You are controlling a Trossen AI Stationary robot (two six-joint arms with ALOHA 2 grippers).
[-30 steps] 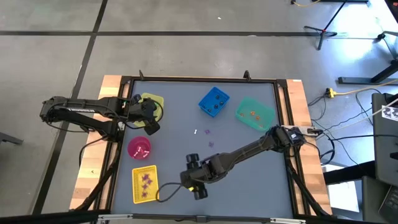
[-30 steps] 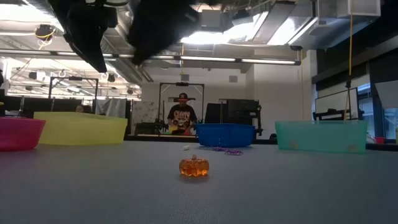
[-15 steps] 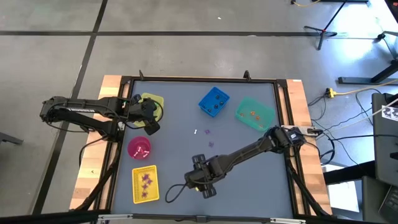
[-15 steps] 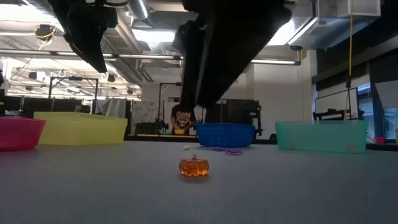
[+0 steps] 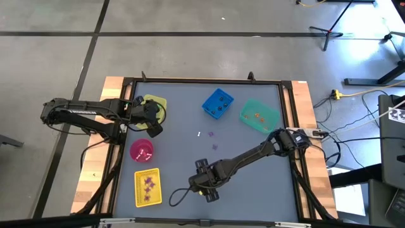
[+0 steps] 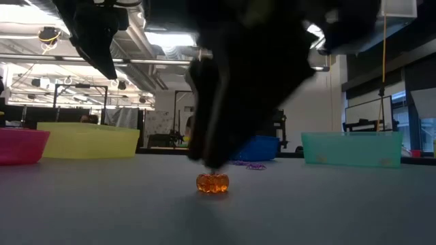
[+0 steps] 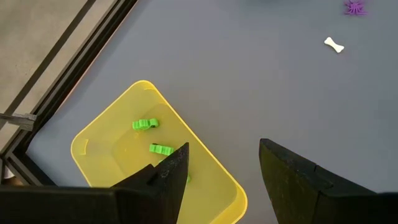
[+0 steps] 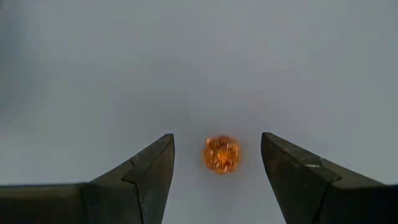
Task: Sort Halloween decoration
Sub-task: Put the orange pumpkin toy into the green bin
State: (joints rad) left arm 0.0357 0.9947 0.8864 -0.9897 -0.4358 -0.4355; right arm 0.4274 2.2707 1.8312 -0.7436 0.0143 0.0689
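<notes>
A small orange pumpkin (image 8: 221, 154) rests on the grey table near its near edge, also seen in the low view (image 6: 212, 182). My right gripper (image 8: 217, 137) hangs open just above it, one finger on either side, touching nothing. From above, the gripper (image 5: 204, 188) hides the pumpkin. My left gripper (image 7: 224, 146) waits open at the far left over a yellow bin (image 7: 118, 149) holding green pieces (image 7: 145, 124). A white bone (image 7: 334, 45) and purple pieces (image 5: 214, 140) lie loose mid-table.
A blue bin (image 5: 218, 103) and a teal bin (image 5: 259, 116) stand at the far side. A pink bowl (image 5: 142, 151) and a yellow tray (image 5: 147, 187) with purple pieces stand at the left. A black cable (image 5: 177, 196) loops beside the right gripper.
My right gripper has come down over the orange pumpkin, tipping a little steeper, and has stayed open. In the low view its fingers have sunk from the top of the picture to just above the pumpkin, which has not moved.
</notes>
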